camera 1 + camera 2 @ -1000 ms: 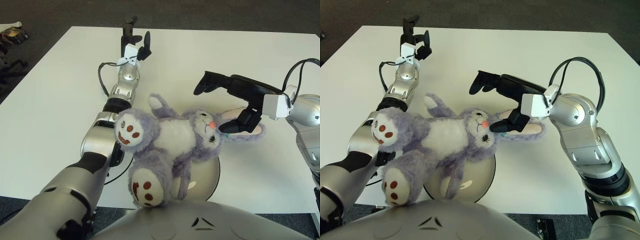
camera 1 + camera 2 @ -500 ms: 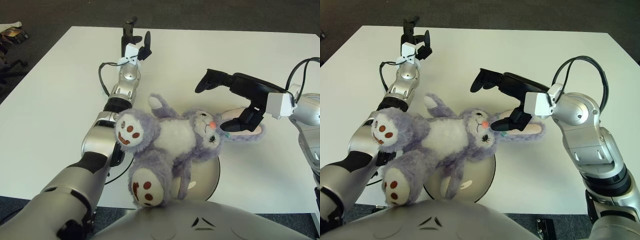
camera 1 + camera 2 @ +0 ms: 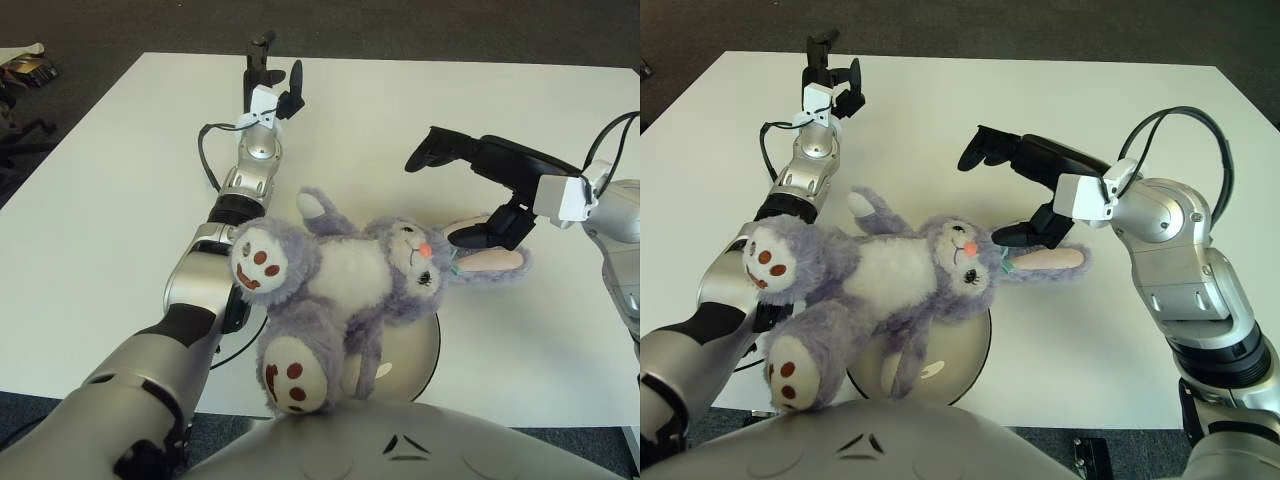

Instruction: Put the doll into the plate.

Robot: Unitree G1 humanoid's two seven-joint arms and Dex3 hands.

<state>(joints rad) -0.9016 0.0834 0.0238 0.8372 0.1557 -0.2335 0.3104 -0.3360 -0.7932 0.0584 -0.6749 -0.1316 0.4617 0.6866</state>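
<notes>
A fluffy purple doll, a long-eared rabbit with a white belly and brown paw pads on its round feet, lies on its back across a shallow round plate at the near edge of the white table. The plate is smooth and pale with a dark rim; only its right part shows, the rest being hidden under the plush body. The doll's feet point near-left and hang past the plate, while its head lies to the right, and one pink-lined ear stretches flat onto the table to the right.

The right hand, black and hard-shelled, shows just above and to the far side of that ear. Its fingers are spread apart and hold nothing: one long finger reaches far-left over the table, and a lower one points at the base of the ear, close to it, though contact cannot be made out.

The left hand shows at the far side of the table, left of centre, at the end of a long silver arm; its dark fingers are loosely parted and empty.
</notes>
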